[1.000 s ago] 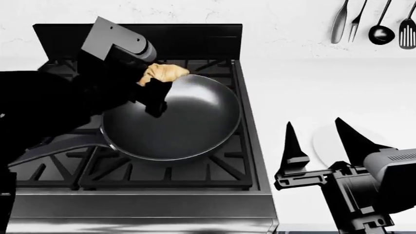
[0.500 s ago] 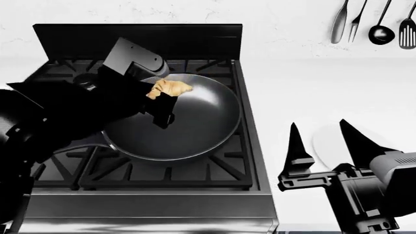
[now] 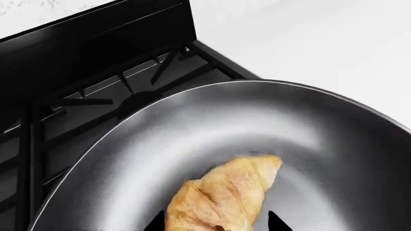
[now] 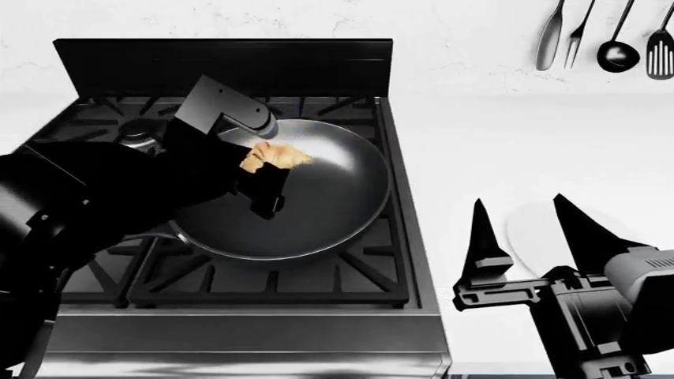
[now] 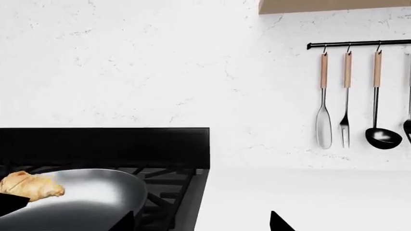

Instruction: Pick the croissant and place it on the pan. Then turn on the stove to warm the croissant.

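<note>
Over the pan (image 4: 316,205) on the stove (image 4: 390,237), croissant (image 3: 224,197) pinched between left fingers (image 3: 156,222), right fingers (image 4: 487,237) spread above the table (image 4: 506,142).

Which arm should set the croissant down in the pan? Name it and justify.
Left. The left gripper already holds the croissant over the pan, fingertips flanking it in the wrist view. The right gripper hangs open over the counter, beside the stove.

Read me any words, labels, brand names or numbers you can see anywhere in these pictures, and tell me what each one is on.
There is no readable text in any view.
The stove, the pan and the hanging utensils carry no words, numbers or brand marks.
The left gripper and right gripper show no labels.
</note>
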Controlling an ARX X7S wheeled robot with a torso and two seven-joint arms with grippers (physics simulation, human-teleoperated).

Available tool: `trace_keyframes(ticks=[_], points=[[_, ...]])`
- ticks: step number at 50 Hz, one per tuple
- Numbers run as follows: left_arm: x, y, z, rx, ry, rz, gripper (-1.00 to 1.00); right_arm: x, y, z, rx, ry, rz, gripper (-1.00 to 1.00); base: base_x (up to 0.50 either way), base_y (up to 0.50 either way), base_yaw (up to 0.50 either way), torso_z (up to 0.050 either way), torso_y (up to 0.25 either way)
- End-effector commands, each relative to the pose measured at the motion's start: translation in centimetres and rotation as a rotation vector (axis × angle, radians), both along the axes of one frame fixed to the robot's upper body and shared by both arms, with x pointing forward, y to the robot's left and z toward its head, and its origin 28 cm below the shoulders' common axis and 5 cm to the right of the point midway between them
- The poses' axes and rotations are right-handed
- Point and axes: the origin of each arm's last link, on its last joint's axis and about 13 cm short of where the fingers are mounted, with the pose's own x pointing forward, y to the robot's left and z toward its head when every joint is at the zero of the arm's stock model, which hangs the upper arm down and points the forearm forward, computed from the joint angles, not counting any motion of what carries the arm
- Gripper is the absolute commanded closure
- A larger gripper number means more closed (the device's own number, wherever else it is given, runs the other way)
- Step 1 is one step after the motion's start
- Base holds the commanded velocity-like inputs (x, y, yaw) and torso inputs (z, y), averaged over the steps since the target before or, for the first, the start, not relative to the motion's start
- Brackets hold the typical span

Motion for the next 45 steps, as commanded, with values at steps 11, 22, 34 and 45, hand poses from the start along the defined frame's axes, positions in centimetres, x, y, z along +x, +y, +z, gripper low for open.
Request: trace_keyframes(ticks=[11,22,34,45], points=[[-0.4,0.3,2.1,-0.034,-0.055,0.020,-1.00,-0.1,-0.1,-0.2,0.006,0.002,0.003,-1.00,0.00,0.00,0.00,0.000,0.000],[-4.0,0.7,5.6,-0.148,-0.174,0.002,-1.00,-0.2,0.1,0.1,-0.014,-0.023,0.011,-1.00,0.00,0.00,0.00,0.000,0.000],[-8.3,1.6,5.2,-0.208,-0.268,-0.014,-1.00,-0.3,0.4,0.7,-0.023,-0.045,0.025,-1.00,0.00,0.00,0.00,0.000,0.000],[-11.6,2.2,3.3,-0.221,-0.299,-0.040,-1.00,0.0,0.6,0.6,-0.031,-0.043,0.030,-1.00,0.00,0.00,0.00,0.000,0.000]])
